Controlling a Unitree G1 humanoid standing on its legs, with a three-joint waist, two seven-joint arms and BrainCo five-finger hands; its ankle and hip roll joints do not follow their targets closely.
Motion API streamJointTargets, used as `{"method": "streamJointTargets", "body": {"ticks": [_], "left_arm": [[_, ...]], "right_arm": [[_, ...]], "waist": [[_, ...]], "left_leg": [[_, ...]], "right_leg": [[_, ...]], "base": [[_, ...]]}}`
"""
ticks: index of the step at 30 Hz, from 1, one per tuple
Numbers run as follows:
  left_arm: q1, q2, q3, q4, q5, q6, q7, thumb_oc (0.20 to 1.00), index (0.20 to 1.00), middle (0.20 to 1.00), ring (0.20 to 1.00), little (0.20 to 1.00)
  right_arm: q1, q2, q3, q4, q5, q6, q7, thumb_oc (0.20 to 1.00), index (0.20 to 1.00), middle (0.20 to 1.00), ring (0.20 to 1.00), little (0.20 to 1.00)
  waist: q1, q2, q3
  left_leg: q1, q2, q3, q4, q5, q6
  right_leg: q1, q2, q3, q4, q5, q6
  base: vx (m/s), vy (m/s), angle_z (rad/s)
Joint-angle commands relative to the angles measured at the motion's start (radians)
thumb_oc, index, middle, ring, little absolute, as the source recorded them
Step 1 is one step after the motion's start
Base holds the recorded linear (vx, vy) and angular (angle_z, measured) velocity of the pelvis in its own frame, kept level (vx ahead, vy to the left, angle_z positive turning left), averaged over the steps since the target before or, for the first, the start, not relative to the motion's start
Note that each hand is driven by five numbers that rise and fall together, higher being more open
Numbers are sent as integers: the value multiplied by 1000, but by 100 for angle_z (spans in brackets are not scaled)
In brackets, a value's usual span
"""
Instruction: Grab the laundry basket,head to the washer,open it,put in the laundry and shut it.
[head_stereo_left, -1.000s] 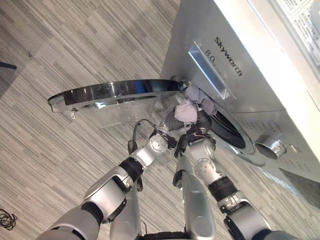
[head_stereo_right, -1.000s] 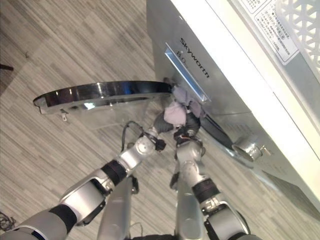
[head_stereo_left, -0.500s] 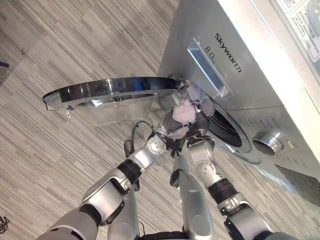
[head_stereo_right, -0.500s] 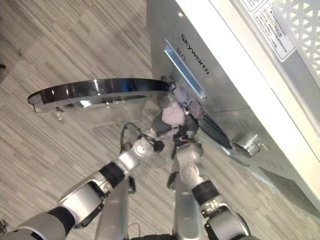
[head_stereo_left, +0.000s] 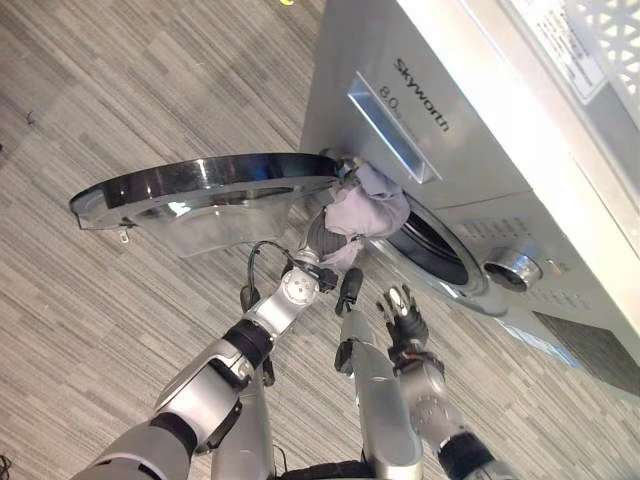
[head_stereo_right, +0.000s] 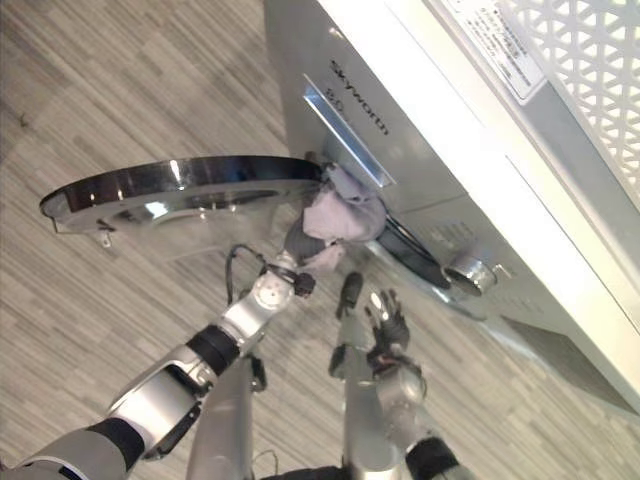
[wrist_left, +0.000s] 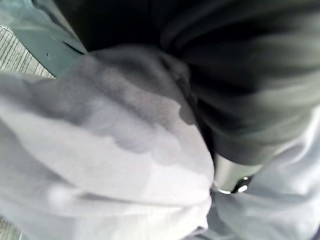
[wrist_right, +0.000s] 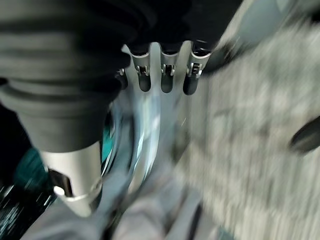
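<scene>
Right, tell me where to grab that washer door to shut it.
Probably the outer rim of the washer door, at the end farthest from its hinge by the washer. The door stands swung wide open, so come from the floor side and push it toward the opening.

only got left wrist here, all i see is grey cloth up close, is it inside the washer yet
Observer: Not fully. The laundry is bunched at the opening rim of the washer, much of it outside.
Operator: door in the way
Observer: No, the door stands swung wide open beside the left hand.
Operator: right hand helping
Observer: No, the right hand is open, apart from the cloth, holding nothing.
</scene>
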Motion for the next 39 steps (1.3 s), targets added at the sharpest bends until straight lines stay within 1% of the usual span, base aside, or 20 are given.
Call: {"method": "streamJointTargets", "body": {"ticks": [1, 3, 7, 12, 14, 15, 16, 17, 20, 21, 22, 23, 26, 28, 31, 34, 36, 37, 38, 39], "left_arm": [[-55, -57, 0, -26, 21, -99, 5, 200, 200, 200, 200, 200], [-55, -56, -1, -29, 19, -101, 1, 200, 200, 200, 200, 200], [-46, -53, -6, -27, 11, -109, -15, 200, 200, 200, 200, 200], [-28, -49, -20, -52, -15, -131, -40, 200, 200, 200, 200, 200], [-26, -50, -28, -59, -24, -135, -54, 200, 200, 200, 200, 200], [-21, -50, -37, -71, -39, -143, -66, 200, 200, 200, 200, 200], [-21, -50, -37, -71, -40, -143, -66, 200, 200, 200, 200, 200], [-12, -54, -43, -81, -54, -146, -78, 200, 200, 200, 200, 200], [26, -59, -67, -118, -99, -148, -116, 200, 200, 200, 200, 200], [57, -61, -83, -135, -132, -146, -141, 200, 200, 200, 200, 200], [78, -59, -94, -144, -154, -141, -158, 200, 200, 200, 200, 200], [78, -58, -95, -145, -155, -141, -159, 200, 200, 200, 200, 200], [173, -25, -120, -207, -220, -130, -215, 200, 200, 200, 200, 200], [254, -13, -141, -209, -249, -114, -259, 200, 200, 200, 200, 200], [259, -24, -141, -165, -254, -103, -257, 200, 200, 200, 200, 200], [211, -48, -118, -110, -257, -109, -222, 200, 200, 200, 200, 200], [143, -80, -82, -44, -265, -124, -178, 200, 200, 200, 200, 200], [69, -114, -47, 15, -283, -135, -139, 200, 200, 200, 200, 200], [69, -114, -47, 15, -283, -136, -139, 200, 200, 200, 200, 200], [26, -129, -27, 40, -292, -139, -114, 200, 200, 200, 200, 200]], "right_arm": [[27, -65, -43, -12, -16, 19, 53, 1000, 1000, 1000, 1000, 1000], [50, -67, -58, 8, -20, 24, 59, 1000, 1000, 1000, 1000, 1000], [107, -67, -142, 125, -27, 39, 50, 1000, 1000, 1000, 1000, 1000], [80, -85, -216, 327, -167, 58, -16, 1000, 1000, 1000, 1000, 1000], [67, -93, -223, 400, -229, 77, -36, 1000, 1000, 1000, 1000, 1000], [68, -99, -221, 476, -295, 95, -55, 1000, 1000, 1000, 1000, 1000], [67, -99, -221, 478, -295, 95, -55, 1000, 1000, 1000, 1000, 1000], [74, -105, -216, 537, -355, 116, -65, 1000, 1000, 1000, 1000, 1000], [91, -102, -211, 662, -445, 159, -74, 1000, 1000, 1000, 1000, 1000], [100, -98, -219, 724, -467, 179, -84, 1000, 1000, 1000, 1000, 1000], [100, -98, -224, 758, -480, 190, -88, 1000, 1000, 1000, 1000, 1000], [99, -98, -225, 759, -481, 190, -87, 1000, 1000, 1000, 1000, 1000], [95, -88, -244, 826, -480, 216, -87, 1000, 1000, 1000, 1000, 1000], [66, -82, -262, 829, -443, 209, -90, 1000, 1000, 1000, 1000, 1000], [35, -88, -256, 793, -407, 192, -93, 1000, 1000, 1000, 1000, 1000], [-2, -91, -230, 730, -376, 166, -107, 1000, 1000, 1000, 1000, 1000], [-13, -94, -200, 629, -352, 136, -112, 1000, 1000, 1000, 1000, 1000], [-16, -99, -174, 558, -341, 115, -117, 1000, 1000, 1000, 1000, 1000], [-16, -100, -174, 558, -341, 115, -117, 1000, 1000, 1000, 1000, 1000], [-18, -102, -162, 526, -334, 103, -119, 1000, 1000, 1000, 1000, 1000]], "waist": [[0, 46, -18], [-6, 47, -17], [-27, 51, -18], [-41, 67, -17], [-43, 71, -16], [-44, 78, -11], [-44, 79, -11], [-43, 86, -5], [-40, 108, 1], [-38, 123, 5], [-33, 134, 5], [-33, 134, 5], [-17, 165, 5], [-6, 186, 6], [-5, 187, 6], [-12, 189, 6], [-26, 187, 6], [-43, 184, 6], [-43, 184, 6], [-51, 183, 6]], "left_leg": [[21, 51, 100, -56, 8, -35], [23, 50, 101, -56, 9, -35], [30, 48, 103, -55, 8, -33], [21, 49, 108, -49, 10, -32], [12, 51, 111, -48, 14, -33], [0, 56, 110, -43, 19, -34], [-1, 56, 110, -42, 19, -34], [-10, 58, 108, -37, 21, -34], [-34, 63, 105, -27, 24, -34], [-45, 66, 106, -22, 26, -34], [-54, 67, 104, -16, 26, -34], [-55, 68, 104, -15, 26, -34], [-76, 77, 107, 5, 22, -37], [-84, 86, 111, 12, 22, -37], [-83, 91, 117, 7, 24, -37], [-87, 94, 128, -2, 29, -39], [-96, 97, 139, -10, 34, -41], [-102, 101, 150, -22, 40, -43], [-102, 101, 150, -22, 40, -43], [-108, 104, 156, -26, 43, -45]], "right_leg": [[-1, -22, 39, 49, -99, 132], [0, -23, 40, 50, -100, 133], [3, -22, 46, 59, -110, 131], [-23, -14, 61, 85, -125, 128], [-35, -9, 63, 93, -131, 125], [-49, -6, 63, 107, -139, 120], [-50, -6, 63, 108, -139, 120], [-61, -4, 61, 120, -147, 117], [-97, 2, 57, 160, -170, 110], [-116, 4, 55, 182, -184, 107], [-129, 6, 54, 197, -195, 105], [-130, 6, 54, 198, -196, 104], [-156, 10, 47, 227, -218, 98], [-180, 18, 51, 243, -232, 92], [-198, 25, 60, 258, -238, 88], [-225, 26, 67, 274, -245, 86], [-252, 25, 79, 290, -249, 84], [-274, 27, 86, 299, -250, 82], [-274, 27, 86, 300, -250, 82], [-288, 27, 89, 305, -249, 82]], "base": [[-29, 14, -6], [-8, 4, -2], [0, 0, 0], [-4, -7, -1], [-24, -70, -5], [-21, -76, -7], [-29, -98, -9], [-19, -59, -16], [-29, -89, -9], [-20, -113, 0], [-16, -77, 0], [-3, -80, 2], [-2, -83, 0], [3, -102, -1], [1, -53, -1], [-11, -43, -12], [-3, -38, -13], [7, -29, -9], [12, -29, -5], [0, 0, 0]]}}
